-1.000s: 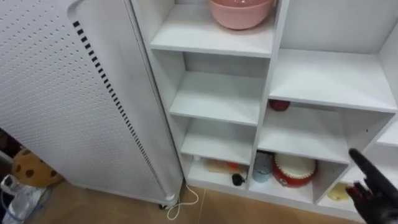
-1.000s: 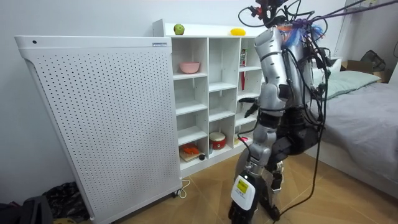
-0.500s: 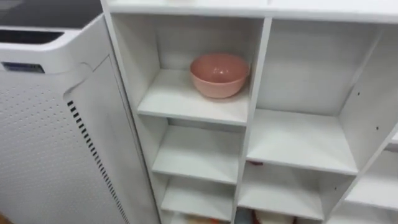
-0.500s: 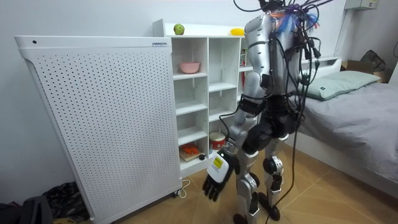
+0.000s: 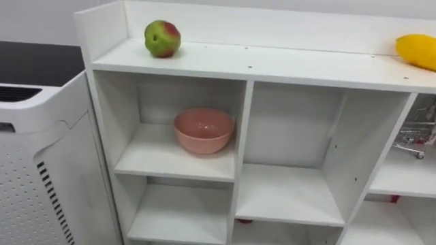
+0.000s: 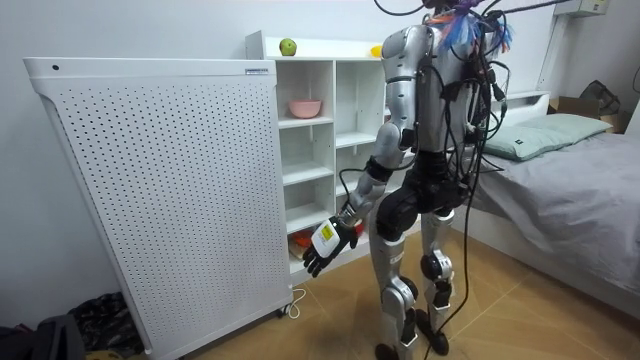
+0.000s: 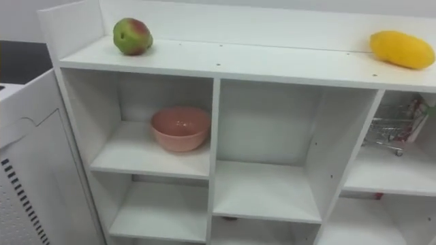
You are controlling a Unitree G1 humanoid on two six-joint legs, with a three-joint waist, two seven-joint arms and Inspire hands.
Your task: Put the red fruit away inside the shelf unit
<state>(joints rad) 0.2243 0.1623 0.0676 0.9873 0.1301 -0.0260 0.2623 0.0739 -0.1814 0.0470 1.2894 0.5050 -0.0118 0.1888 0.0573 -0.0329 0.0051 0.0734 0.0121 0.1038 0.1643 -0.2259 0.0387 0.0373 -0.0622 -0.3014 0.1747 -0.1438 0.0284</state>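
- On closet (image 5: 272,64) top: green-red apple (image 5: 162,38) left, yellow mango (image 7: 402,49) right
- pink bowl (image 5: 203,130) holds nothing, compartments fruitless
- left hand (image 6: 325,243) fingers straight, holding nothing; right hand's fingers: can't tell

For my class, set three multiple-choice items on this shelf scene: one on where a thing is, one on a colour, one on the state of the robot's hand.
1. Where is the apple?
A. in the bowl
B. on the top of the white shelf unit, near its left end
C. on the floor

2. What colour is the bowl?
A. pink
B. blue
C. black

3. In the room view, how is the robot's left hand?
A. shut round the apple
B. resting on the shelf top
C. open, fingers straight, holding nothing, hanging low in front of the shelves

Answers: 1 B, the apple sits on the top board with the yellow fruit far to its right. 2 A, the bowl in the upper left compartment is pink. 3 C, its fingers are spread and empty.
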